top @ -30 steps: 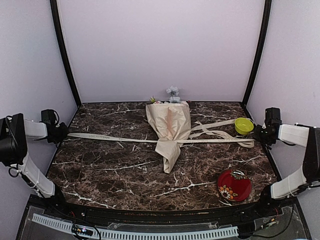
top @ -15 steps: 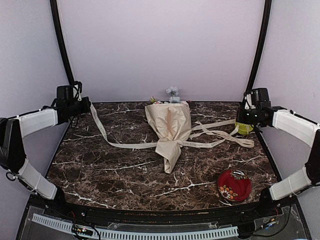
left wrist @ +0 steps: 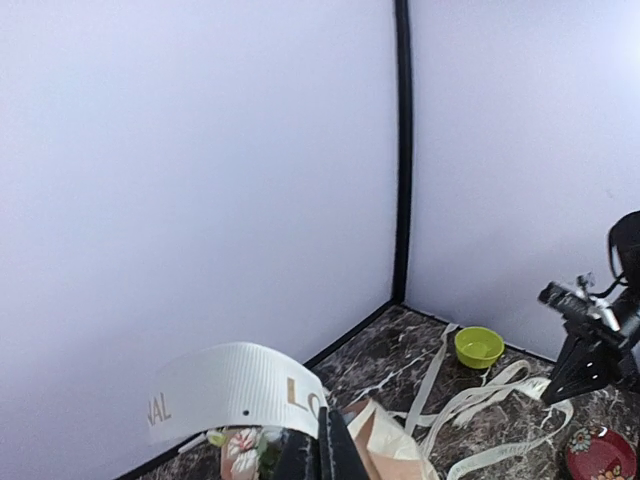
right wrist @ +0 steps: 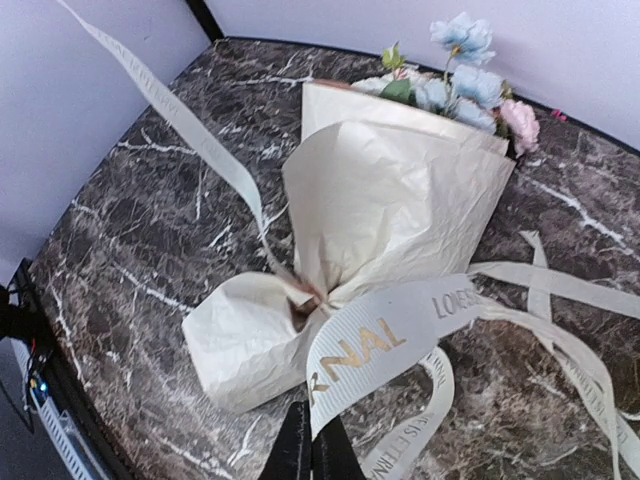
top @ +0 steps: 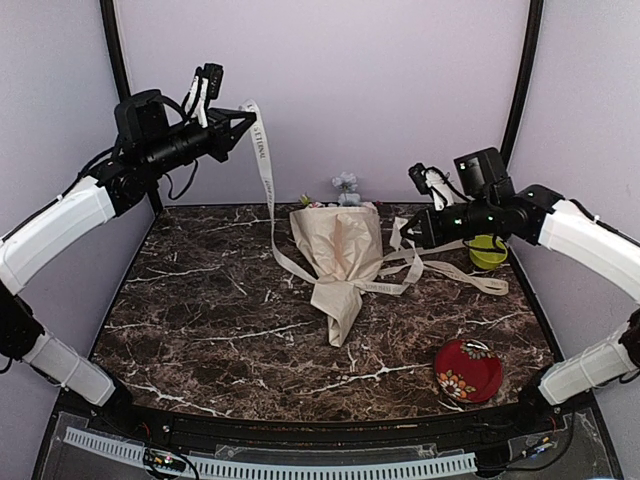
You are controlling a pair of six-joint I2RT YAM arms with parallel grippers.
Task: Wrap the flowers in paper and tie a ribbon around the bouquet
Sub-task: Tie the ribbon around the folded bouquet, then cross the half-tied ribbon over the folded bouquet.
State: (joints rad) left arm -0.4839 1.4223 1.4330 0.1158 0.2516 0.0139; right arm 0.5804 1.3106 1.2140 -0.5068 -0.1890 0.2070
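Lying on the marble surface [top: 200, 320] toward the back, narrow tip nearest the front: the bouquet [top: 340, 255], i.e. paper [right wrist: 400, 200] cone w/ flowers [right wrist: 470, 80] in its wide far end. Ribbon [top: 268, 190] runs round the pinched neck. L claw [top: 245, 112] pinches one ribbon end high at rear left. R claw [top: 408, 228] pinches the other, just right of the cone. Lime-green bowl [top: 487, 252] at right edge, ribbon loops beside it. Red floral bowl [top: 468, 370] front right, contents can't tell.

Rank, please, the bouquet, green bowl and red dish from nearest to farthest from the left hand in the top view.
From the left hand, high at far left:
1. bouquet, table centre.
2. green bowl, far right.
3. red dish, near right.
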